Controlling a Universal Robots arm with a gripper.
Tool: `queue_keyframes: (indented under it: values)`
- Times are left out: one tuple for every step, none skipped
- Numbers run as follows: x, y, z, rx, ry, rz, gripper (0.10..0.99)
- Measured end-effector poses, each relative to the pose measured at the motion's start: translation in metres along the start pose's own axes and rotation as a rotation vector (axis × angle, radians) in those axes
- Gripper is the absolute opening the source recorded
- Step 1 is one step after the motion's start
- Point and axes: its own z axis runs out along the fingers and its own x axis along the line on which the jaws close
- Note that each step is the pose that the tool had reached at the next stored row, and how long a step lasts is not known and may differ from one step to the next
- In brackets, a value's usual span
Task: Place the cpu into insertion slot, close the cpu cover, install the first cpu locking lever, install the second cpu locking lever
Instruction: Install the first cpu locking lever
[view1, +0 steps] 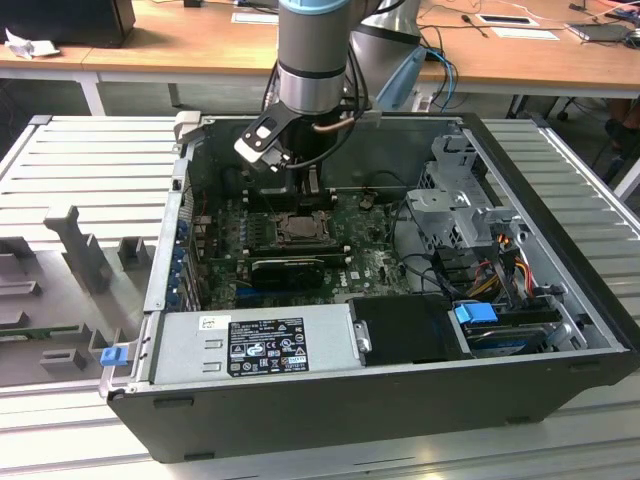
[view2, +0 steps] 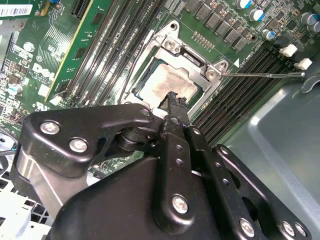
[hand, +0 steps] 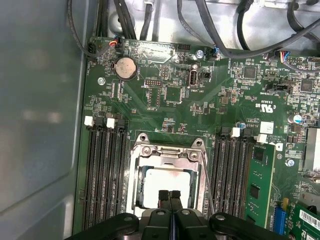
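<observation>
Your one gripper (hand: 170, 196) has its jaws pressed together, tips down at the edge of the single cpu (hand: 162, 181). It sits in the insertion slot (view2: 144, 76) under the one cpu cover (hand: 170, 152). Beyond, one thin lever (view2: 265, 75) angles out.

exterior view: high, far | both wrist views: near, sharing cpu (view2: 170, 85) (hand: 160, 180)

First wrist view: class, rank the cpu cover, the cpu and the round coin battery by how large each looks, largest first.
1. cpu cover: largest, framing the chip.
2. cpu: next, seen inside the cover's cut-out.
3. coin battery: clearly smallest.
</observation>
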Motion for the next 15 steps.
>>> queue_keyframes:
  values:
    - [0.0,0.0,-0.0004,0.0,-0.0001,0.0,0.106]
    - [0.0,0.0,-0.0009,0.0,0.0,0.0,0.106]
    - [0.0,0.0,-0.0013,0.0,0.0,0.0,0.106]
    - [0.0,0.0,-0.0015,0.0,0.0,0.0,0.106]
    - [0.0,0.0,-0.0016,0.0,0.0,0.0,0.106]
    - [0.0,0.0,-0.0018,0.0,-0.0001,0.0,0.106]
    - [0.0,0.0,-0.002,0.0,-0.0001,0.0,0.106]
    - [0.0,0.0,-0.0021,0.0,-0.0001,0.0,0.106]
    - [0.0,0.0,-0.0022,0.0,-0.0001,0.0,0.106]
    - [0.0,0.0,-0.0023,0.0,-0.0001,0.0,0.106]
    - [0.0,0.0,-0.0025,0.0,-0.0001,0.0,0.106]
    - [0.0,0.0,-0.0027,0.0,-0.0002,0.0,0.106]
    - [0.0,0.0,-0.0029,0.0,-0.0003,0.0,0.106]
    - [0.0,0.0,-0.0033,0.0,-0.0002,0.0,0.106]
    - [0.0,0.0,-0.0037,0.0,-0.0003,0.0,0.106]
